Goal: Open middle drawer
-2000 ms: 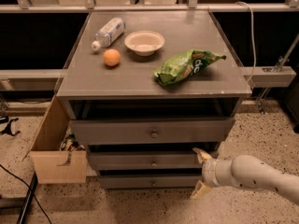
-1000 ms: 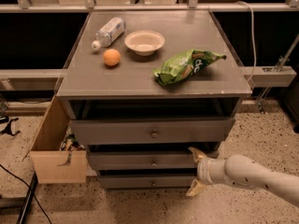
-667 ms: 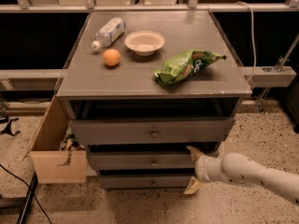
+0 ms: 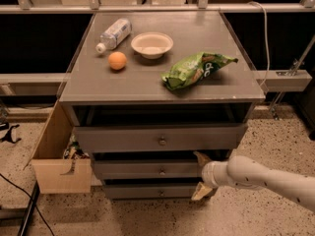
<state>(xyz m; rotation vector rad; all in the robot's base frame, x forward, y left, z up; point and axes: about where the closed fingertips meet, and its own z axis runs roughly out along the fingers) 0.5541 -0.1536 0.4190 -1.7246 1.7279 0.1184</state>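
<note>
The grey cabinet has three stacked drawer fronts, each with a small round knob. The middle drawer (image 4: 147, 169) sits between the taller top drawer (image 4: 157, 138) and the shorter bottom drawer (image 4: 147, 191); its knob (image 4: 162, 171) is at centre. My gripper (image 4: 201, 176) comes in from the lower right on a white arm (image 4: 261, 178). Its two tan fingers are spread, one above and one below, at the right end of the middle drawer front. It holds nothing.
On the cabinet top (image 4: 162, 77) lie a water bottle (image 4: 113, 34), an orange (image 4: 117, 60), a white bowl (image 4: 152, 44) and a green chip bag (image 4: 196, 69). An open cardboard box (image 4: 55, 159) stands at the cabinet's left. A cable (image 4: 22, 205) runs on the floor.
My gripper has moved left along the front of the cabinet, toward the right end of the middle drawer. The drawers have not moved.
</note>
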